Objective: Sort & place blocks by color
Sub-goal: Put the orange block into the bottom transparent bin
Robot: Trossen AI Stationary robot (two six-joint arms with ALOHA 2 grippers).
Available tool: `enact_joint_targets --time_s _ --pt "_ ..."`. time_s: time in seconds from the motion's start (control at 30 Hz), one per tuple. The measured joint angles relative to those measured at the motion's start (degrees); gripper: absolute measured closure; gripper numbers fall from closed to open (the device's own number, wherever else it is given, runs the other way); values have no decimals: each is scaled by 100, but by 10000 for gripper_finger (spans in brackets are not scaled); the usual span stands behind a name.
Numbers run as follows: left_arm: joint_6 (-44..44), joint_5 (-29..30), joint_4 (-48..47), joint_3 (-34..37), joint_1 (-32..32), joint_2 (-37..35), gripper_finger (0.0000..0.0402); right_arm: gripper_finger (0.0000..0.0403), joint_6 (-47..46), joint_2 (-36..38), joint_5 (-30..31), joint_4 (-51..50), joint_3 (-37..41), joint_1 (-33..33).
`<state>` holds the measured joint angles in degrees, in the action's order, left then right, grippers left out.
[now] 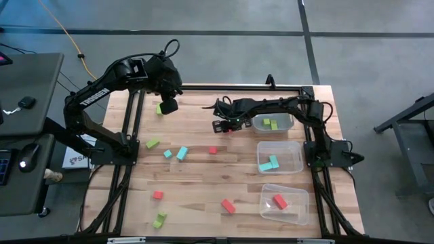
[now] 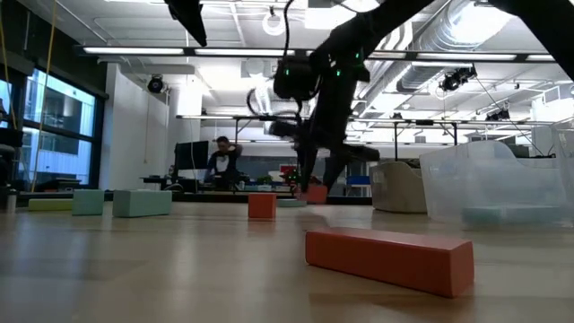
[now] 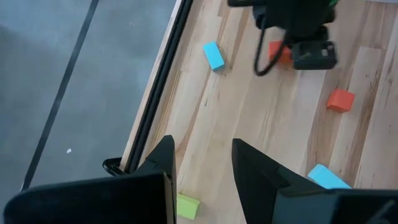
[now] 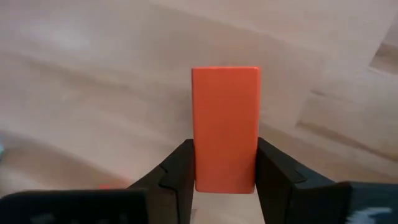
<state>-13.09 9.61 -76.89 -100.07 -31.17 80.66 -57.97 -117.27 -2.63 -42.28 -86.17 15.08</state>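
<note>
- Over by the far middle of the wooden table (image 1: 203, 176), the right gripper (image 4: 225, 177) has its two dark fingers clenched on a red-orange rectangular block (image 4: 225, 127), which is already a little clear of the tabletop.
- Sorting is partway: a red block already lies in the nearest clear plastic bin (image 1: 285, 203), blue ones in the middle bin (image 1: 279, 156), green in the far bin (image 1: 272, 123).
- Next, I'd judge, comes carrying it to the nearest bin.
- Left gripper (image 3: 202, 165) hovers near the far left edge, fingers parted, grasping nothing.
</note>
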Motion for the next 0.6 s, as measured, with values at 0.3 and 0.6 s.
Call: enact_joint_targets --time_s 0.3,0.6 --pt "112 1 -3 0 0 0 316 292 288 711 323 -110 0 -528" --pt "497 1 -6 0 -1 0 316 292 717 1595 643 -602 0 -997"
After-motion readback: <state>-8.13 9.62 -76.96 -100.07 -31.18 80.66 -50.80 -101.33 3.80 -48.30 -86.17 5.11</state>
